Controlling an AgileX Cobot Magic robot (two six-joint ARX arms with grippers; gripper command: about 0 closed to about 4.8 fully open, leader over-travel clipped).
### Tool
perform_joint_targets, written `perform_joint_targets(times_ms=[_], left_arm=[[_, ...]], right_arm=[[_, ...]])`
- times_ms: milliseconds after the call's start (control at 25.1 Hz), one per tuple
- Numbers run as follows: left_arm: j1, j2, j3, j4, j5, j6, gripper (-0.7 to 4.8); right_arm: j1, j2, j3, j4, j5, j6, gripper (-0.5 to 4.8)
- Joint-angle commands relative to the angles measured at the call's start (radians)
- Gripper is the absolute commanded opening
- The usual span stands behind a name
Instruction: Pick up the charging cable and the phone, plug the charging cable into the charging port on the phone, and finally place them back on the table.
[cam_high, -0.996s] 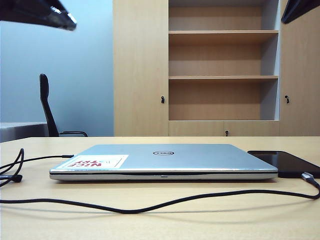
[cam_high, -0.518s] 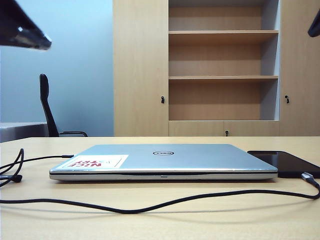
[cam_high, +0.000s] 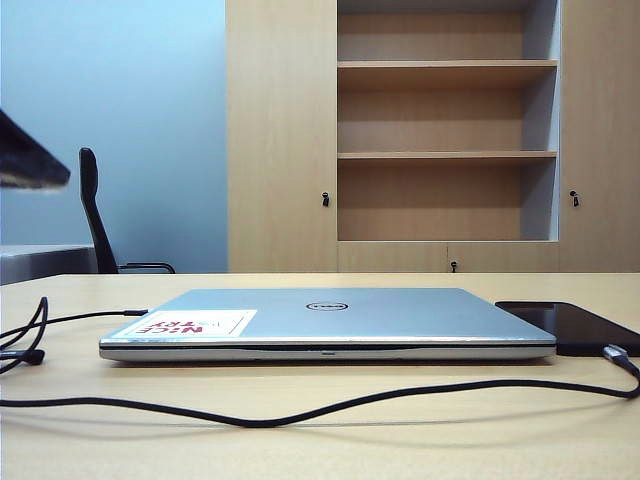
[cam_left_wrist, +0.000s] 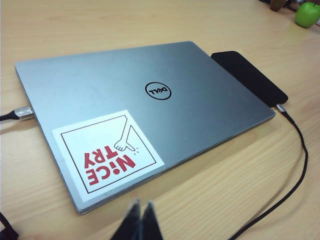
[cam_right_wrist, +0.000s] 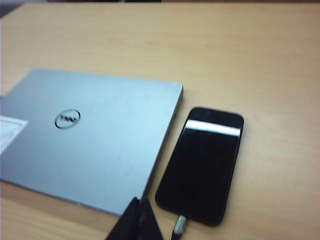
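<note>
Fingers on both grippers are pressed together and empty: we see the left gripper (cam_left_wrist: 140, 222) over the table's near edge in front of the laptop's stickered corner, and the right gripper (cam_right_wrist: 135, 222) above the gap between laptop and phone, close to the plugged end. In the exterior view only a dark blur of the left arm (cam_high: 28, 160) shows at the left edge; the right arm is out of that view.

Table (cam_high: 420, 440) first: light wood, everything lies flat on it. Closed silver laptop (cam_high: 330, 322) sits mid-table with a red-and-white sticker (cam_left_wrist: 107, 152), and a second cable (cam_left_wrist: 12, 115) goes into its side. Phone (cam_right_wrist: 202, 165) lies screen up, just beside the laptop's right edge, apart from both grippers. Charging cable (cam_high: 300, 412) runs across the front of the table and curves up to the phone. Its silvery connector (cam_right_wrist: 180, 226) sits at the phone's short edge, at the charging port; it looks seated, though we cannot confirm full insertion.

We judge the task at its last step, essentially done: cable and phone joined and set down, nothing held. Next move calls only for keeping both arms clear without snagging the cable loop.
</note>
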Motion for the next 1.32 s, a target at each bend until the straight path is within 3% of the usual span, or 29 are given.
perform_joint_targets(times_ms=[40,518,638,717,877,996,1315], left_arm=[[0.000,0.001,-0.033,0.121,0.003,0.023,-0.05],[0.001,-0.002,-0.068,0.227,0.003,0.047,-0.05],[0.035,-0.083,-0.069,0.232,0.003,0.107,-0.05],[0.094,-0.140,-0.071,0.228,0.003,0.131,-0.05],[0.375,-0.301,-0.094,0.206,0.003,0.166,-0.05],[0.491,-0.384,-0.129,0.205,0.003,0.165,-0.06],[0.547,-0.402,-0.207,0.225,0.003,0.171,-0.06]], right_arm=[[0.000,-0.062,-0.003,-0.019,0.002,0.003,0.12],[0.000,-0.123,-0.003,-0.027,0.002,0.003,0.12],[0.000,-0.123,-0.003,-0.027,0.002,0.003,0.12],[0.000,-0.123,-0.003,-0.027,0.002,0.003,0.12],[0.000,-0.124,-0.003,-0.027,0.002,0.003,0.12],[0.000,-0.124,-0.003,-0.027,0.002,0.003,0.12],[0.001,-0.129,-0.003,-0.027,0.002,0.003,0.12]])
